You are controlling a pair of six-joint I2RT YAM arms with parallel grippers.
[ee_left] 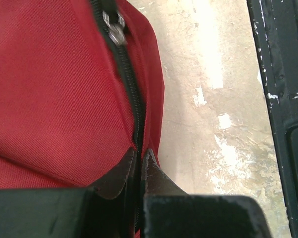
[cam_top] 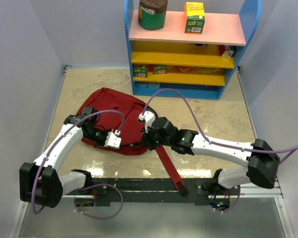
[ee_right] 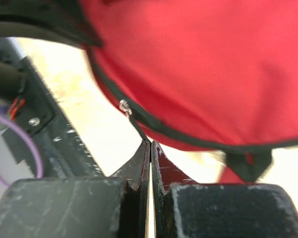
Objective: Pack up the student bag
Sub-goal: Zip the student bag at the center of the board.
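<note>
1. Left gripper, jaws closed, pinches the zipper seam; right gripper clamps a thin dark zipper pull.
2. Both grips are hidden beneath the wrists in the top view.
3. Student bag, dark red, lies flat on the table between the arms; its strap points toward the near rail.

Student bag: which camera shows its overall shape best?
Top external: the whole student bag lies flat, one strap trailing nearward. Left wrist shows some red fabric and a zipper; right wrist, a piped edge.
</note>
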